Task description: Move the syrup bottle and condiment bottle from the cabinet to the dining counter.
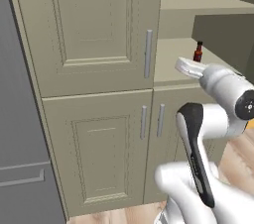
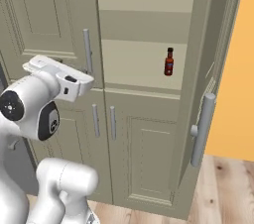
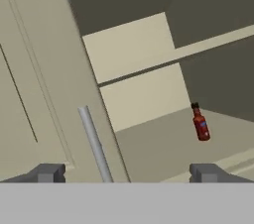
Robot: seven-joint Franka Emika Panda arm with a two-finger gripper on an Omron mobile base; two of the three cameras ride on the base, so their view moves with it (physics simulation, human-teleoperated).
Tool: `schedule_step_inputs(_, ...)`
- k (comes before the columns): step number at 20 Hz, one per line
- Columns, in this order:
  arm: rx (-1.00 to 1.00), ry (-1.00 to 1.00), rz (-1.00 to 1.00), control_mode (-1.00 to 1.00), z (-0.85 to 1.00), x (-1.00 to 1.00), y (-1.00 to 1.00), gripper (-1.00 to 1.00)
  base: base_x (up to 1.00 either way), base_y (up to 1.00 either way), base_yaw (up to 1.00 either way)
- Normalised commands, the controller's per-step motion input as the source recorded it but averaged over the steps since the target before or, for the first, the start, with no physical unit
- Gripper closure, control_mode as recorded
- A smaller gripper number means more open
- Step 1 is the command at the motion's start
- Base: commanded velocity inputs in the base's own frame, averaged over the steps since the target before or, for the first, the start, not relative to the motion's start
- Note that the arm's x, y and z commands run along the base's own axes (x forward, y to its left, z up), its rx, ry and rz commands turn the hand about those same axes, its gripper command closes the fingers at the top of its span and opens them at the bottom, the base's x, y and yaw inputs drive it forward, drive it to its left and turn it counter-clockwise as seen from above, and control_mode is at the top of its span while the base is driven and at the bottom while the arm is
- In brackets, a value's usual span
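- The condiment bottle (image 2: 169,61) (image 3: 200,123) (image 1: 198,52) stands upright on an open shelf of the cabinet (image 2: 144,29), its right door swung wide.
- In the hand view, it sits ahead of the gripper (image 3: 127,172), nearer the right fingertip, well apart from both.
- The jaws are spread wide, holding nothing, in front of the closed door's silver handle (image 3: 95,144).

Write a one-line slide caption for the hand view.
Open gripper faces the tiny slim red bottle standing upright on a shelf of the open beige-olive cabinet.
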Motion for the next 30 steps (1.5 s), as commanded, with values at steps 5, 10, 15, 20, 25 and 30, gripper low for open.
schedule_step_inputs(5,-0.03,0.0,0.03,-1.0,0.02,0.61,0.76,-1.0,0.0,0.0,0.0)
schedule_step_inputs(10,-0.11,-0.04,0.0,-1.0,0.0,0.87,0.41,-1.0,0.0,0.0,0.0)
schedule_step_inputs(15,-0.11,-0.1,0.0,-1.0,0.0,0.68,0.05,-1.0,0.0,0.0,0.0)
schedule_step_inputs(20,-0.07,-0.11,0.0,-1.0,0.0,0.59,0.0,-1.0,0.0,0.0,0.0)
schedule_step_inputs(25,-0.05,-0.08,0.0,-1.0,0.0,0.34,0.0,-1.0,0.0,0.0,0.0)
schedule_step_inputs(30,-0.01,-0.01,0.0,-1.0,0.0,0.41,0.0,-1.0,0.0,0.0,0.0)
